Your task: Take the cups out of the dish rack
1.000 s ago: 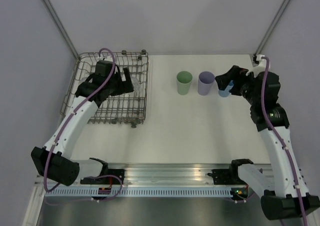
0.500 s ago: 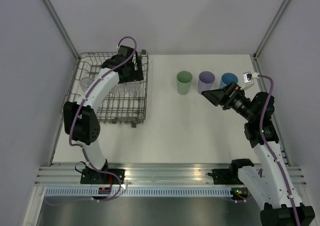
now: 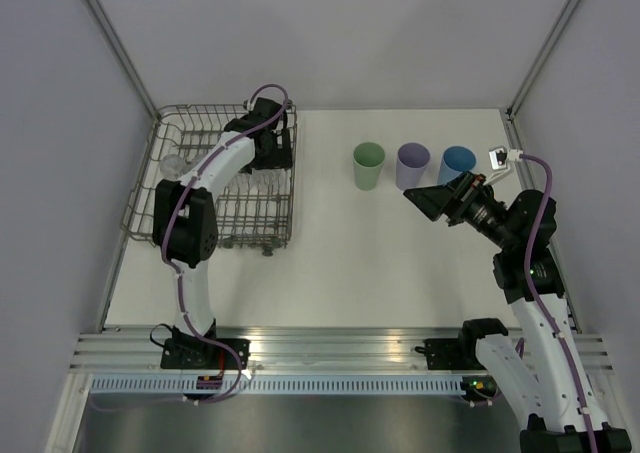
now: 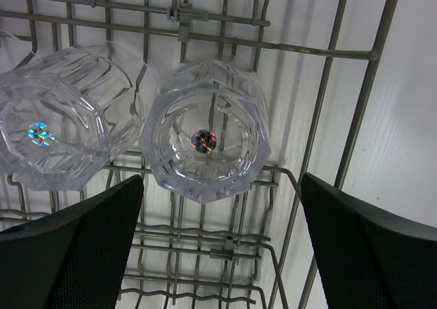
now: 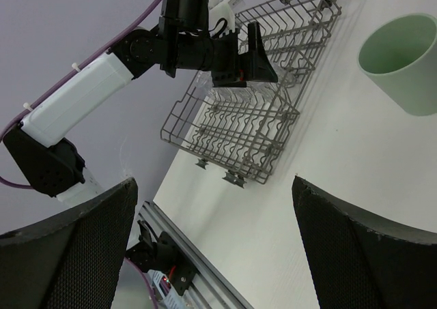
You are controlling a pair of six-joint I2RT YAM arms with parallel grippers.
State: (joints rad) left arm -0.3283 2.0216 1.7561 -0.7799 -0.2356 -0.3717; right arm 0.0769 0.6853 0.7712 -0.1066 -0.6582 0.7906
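The grey wire dish rack (image 3: 225,235) stands at the far left of the table. My left gripper (image 3: 272,151) hovers open over its far right corner. In the left wrist view it (image 4: 222,247) looks down on two clear cups (image 4: 205,140) (image 4: 58,128) lying in the rack (image 4: 181,14), with nothing between the fingers. Another clear cup (image 3: 175,163) lies at the rack's left side. The pale green (image 3: 368,165), lavender (image 3: 412,165) and blue (image 3: 457,163) cups stand upright in a row on the table. My right gripper (image 3: 432,201) is open and empty, just in front of the lavender and blue cups.
In the right wrist view the open gripper (image 5: 215,247) faces the rack (image 5: 252,138), with the green cup (image 5: 403,67) at the upper right. Grey walls close in the table on the left, back and right. The metal rail holding the arm bases (image 3: 340,358) runs along the near edge.
My left gripper has come down over the rack's far right corner. My right gripper has drawn back from the blue cup towards me.
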